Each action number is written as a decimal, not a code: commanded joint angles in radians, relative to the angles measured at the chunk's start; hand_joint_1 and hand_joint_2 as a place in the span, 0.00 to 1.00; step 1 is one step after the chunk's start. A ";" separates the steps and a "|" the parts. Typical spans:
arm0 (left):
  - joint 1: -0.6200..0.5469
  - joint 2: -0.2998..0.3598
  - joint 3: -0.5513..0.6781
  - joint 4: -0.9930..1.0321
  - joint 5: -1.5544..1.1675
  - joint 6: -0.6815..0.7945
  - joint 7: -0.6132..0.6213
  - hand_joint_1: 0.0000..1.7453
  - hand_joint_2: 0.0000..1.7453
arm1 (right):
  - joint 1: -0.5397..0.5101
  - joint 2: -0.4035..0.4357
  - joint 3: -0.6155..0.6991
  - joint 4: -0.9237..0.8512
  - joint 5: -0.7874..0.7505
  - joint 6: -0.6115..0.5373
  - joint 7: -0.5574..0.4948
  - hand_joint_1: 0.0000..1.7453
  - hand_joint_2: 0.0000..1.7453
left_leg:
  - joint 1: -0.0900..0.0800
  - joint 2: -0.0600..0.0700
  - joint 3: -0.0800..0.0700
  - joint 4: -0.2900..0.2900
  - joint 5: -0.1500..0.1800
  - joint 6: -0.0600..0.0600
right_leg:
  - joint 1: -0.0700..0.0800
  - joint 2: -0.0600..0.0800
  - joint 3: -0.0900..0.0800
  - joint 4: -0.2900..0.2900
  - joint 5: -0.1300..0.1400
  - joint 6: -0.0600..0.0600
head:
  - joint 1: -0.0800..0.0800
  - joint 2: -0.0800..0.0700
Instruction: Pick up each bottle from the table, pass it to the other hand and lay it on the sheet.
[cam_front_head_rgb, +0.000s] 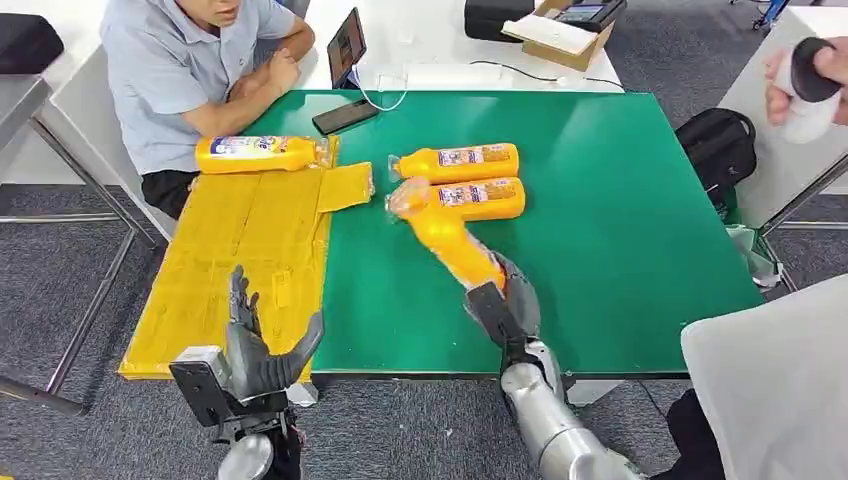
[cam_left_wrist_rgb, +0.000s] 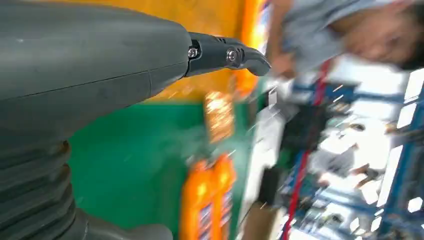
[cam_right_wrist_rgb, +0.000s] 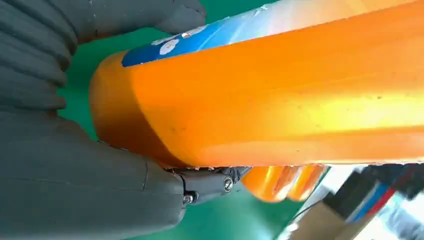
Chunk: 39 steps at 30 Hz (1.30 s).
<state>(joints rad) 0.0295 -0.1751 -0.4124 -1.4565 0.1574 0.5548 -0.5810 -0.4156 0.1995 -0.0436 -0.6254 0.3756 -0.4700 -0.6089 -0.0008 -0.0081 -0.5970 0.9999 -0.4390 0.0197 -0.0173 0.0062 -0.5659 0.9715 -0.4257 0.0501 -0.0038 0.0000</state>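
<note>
I see my right hand (cam_front_head_rgb: 503, 300) wrapped around a smooth orange plastic bottle (cam_front_head_rgb: 452, 240), lifted over the green table (cam_front_head_rgb: 620, 220); my left hand (cam_front_head_rgb: 255, 345) hovers spread, holding nothing, above the yellow sheet (cam_front_head_rgb: 240, 250).

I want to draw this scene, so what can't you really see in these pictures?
- Held orange bottle: head view, its base is hidden inside the right robot hand.
- Bottle labels: too small to read in the head view.
- Left wrist view: background blurred; left robot hand covers much.
</note>
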 joint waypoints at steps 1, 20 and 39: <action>0.061 0.078 -0.059 -0.047 0.068 -0.136 -0.042 0.00 1.00 | 0.097 -0.004 0.182 -0.270 -0.105 0.014 0.004 1.00 1.00 | 0.000 0.002 -0.001 0.000 -0.001 -0.001 | 0.000 0.001 -0.001 0.000 0.000 -0.001 | 0.000 0.000; 0.013 0.061 -0.102 -0.051 0.174 -0.298 0.053 0.00 1.00 | 0.155 0.033 0.630 -0.221 0.022 0.007 -0.018 1.00 1.00 | 0.002 0.003 0.001 0.000 -0.002 -0.002 | 0.002 0.001 0.000 0.000 -0.002 -0.003 | 0.000 0.000; -0.006 0.059 -0.117 -0.032 0.202 -0.327 0.054 1.00 1.00 | 0.119 0.043 0.717 -0.169 0.014 0.040 0.004 0.03 1.00 | 0.001 0.000 -0.001 -0.001 -0.001 -0.001 | 0.001 -0.001 -0.001 -0.001 -0.001 -0.003 | 0.000 0.000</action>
<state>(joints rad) 0.0684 -0.1305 -0.4997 -1.5465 0.3723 0.2110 -0.5466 -0.2656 0.2457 0.6043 -0.8610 0.3849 -0.4417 -0.6073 -0.0006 -0.0077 -0.6019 0.9997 -0.4389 0.0196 -0.0172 0.0062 -0.5717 0.9714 -0.4258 0.0497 -0.0038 0.0000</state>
